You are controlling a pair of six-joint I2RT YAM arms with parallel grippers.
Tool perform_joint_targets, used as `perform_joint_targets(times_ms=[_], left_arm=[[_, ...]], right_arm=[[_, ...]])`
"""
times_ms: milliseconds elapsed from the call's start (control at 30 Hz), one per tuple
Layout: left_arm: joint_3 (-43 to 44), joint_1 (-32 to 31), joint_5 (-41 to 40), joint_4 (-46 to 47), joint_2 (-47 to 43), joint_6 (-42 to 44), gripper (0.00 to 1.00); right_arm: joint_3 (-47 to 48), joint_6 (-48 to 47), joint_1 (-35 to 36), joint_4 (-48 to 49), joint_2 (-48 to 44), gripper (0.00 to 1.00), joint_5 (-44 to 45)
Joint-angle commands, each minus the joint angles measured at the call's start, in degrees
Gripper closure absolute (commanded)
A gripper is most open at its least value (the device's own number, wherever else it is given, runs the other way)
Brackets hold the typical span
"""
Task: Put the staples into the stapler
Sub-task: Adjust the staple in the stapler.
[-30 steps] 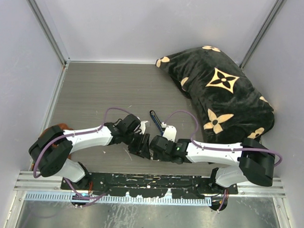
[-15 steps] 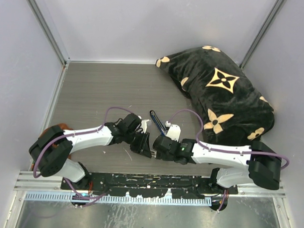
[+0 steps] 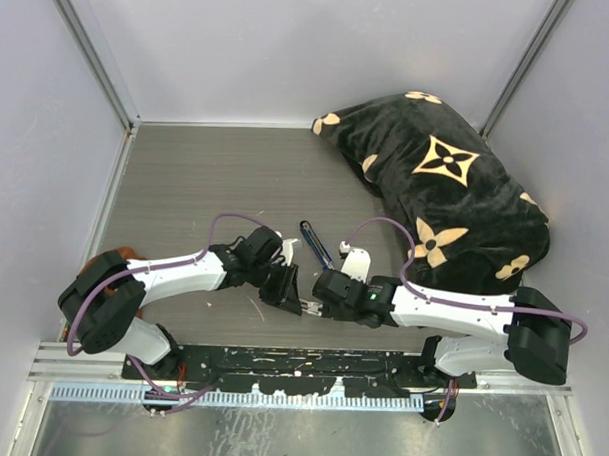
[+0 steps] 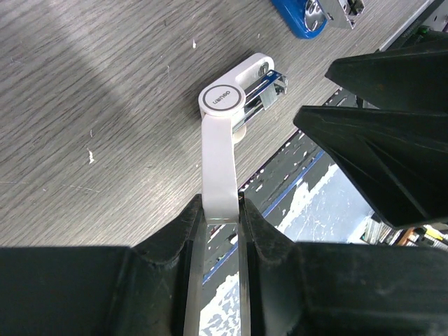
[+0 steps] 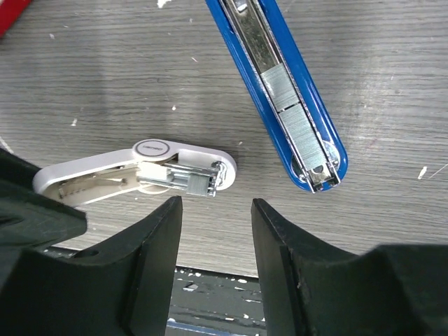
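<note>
Left gripper is pinched closed on the tip of one arm of a white oblong piece, which lies hinged open on the table. Right gripper hovers low with its jaws well apart and nothing between them.

One black plush cushion with tan flower patterns is the largest thing here. It fills the far right corner of the grey wood-grain table. Two white arms reach inward from the near edge, and their grippers almost meet at near centre.

One blue stapler lies just beyond the right gripper, swung open with its silver channel facing up. The staples sit inside that channel, seemingly as two lengths end to end.

Pale walls close the table on the left, back and right. A black base plate runs along the near edge just behind the grippers. The open surface lies toward the far left.
</note>
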Motion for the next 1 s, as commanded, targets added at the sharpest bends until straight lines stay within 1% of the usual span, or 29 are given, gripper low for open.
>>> perform_joint_targets(times_ms=[0, 100, 300, 533, 800, 967], left_arm=[[2.07, 0.17, -0.12, 0.14, -0.82, 0.91, 0.93], [2.01, 0.15, -0.12, 0.06, -0.78, 0.91, 0.93], [1.94, 0.2, -0.12, 0.13, -0.89, 0.82, 0.92], [1.9, 0.15, 0.14, 0.28, -0.89, 0.7, 0.91], [1.81, 0.06, 0.21, 0.23, -0.93, 0.64, 0.91], [1.9, 0.08, 0.41, 0.38, -0.9, 0.64, 0.91]], right_arm=[[1.59, 0.2, -0.19, 2.77, -3.42, 0.52, 0.96], [2.56, -0.85, -0.19, 4.7, -1.88, 0.54, -0.19], [4.03, -2.36, -0.17, 5.08, 3.24, 0.57, -1.43], [4.23, -3.27, -0.13, 6.88, 4.87, 0.62, -2.5], [4.58, -3.78, -0.19, 7.1, 6.54, 0.63, -2.79], [5.37, -3.3, -0.19, 4.63, 8.09, 0.63, -2.35]])
